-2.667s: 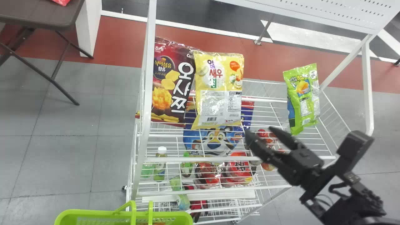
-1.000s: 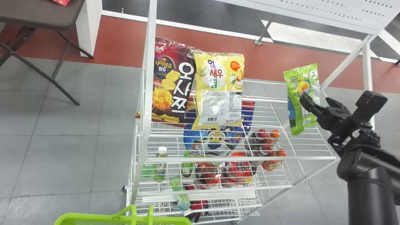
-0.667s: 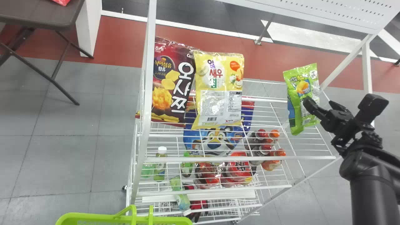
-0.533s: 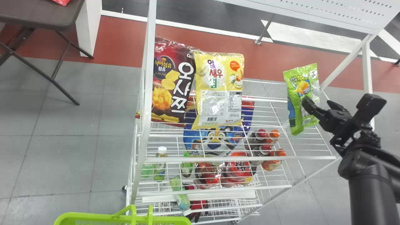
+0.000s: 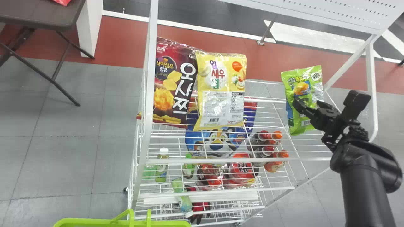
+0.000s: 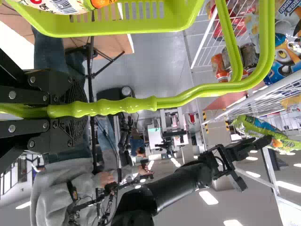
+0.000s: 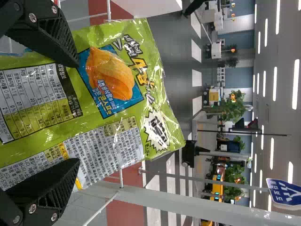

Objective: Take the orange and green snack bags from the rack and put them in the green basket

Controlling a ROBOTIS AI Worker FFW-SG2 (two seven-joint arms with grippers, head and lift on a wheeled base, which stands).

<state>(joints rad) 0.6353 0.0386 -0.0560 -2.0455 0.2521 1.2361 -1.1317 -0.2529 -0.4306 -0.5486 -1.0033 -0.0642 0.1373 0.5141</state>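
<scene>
In the head view my right gripper [image 5: 306, 101] stands open at the green snack bag [image 5: 304, 113], on the rack's right side. From the right wrist, the fingers of my right gripper [image 7: 77, 112] are spread wide, both overlapping the front of the green bag [image 7: 113, 108]. My left gripper [image 6: 77, 109] is shut on the handle of the green basket [image 6: 141, 29]. A package with white, yellow and orange print [image 6: 56, 5] lies in it, mostly out of the frame. The basket's rim [image 5: 120, 223] shows at the head view's bottom edge.
The white wire rack [image 5: 233, 160] also holds a dark red bag [image 5: 173, 85], a yellow bag [image 5: 221, 88] and a blue tiger package [image 5: 217, 142]. Bottles stand lower down. A white post [image 5: 371, 94] rises just beyond the right gripper. A brown table [image 5: 41, 12] stands at far left.
My right gripper has come over to the green bag, and lately shifted left a little. The bag has shifted left and turned slightly. The basket has dropped slightly.
</scene>
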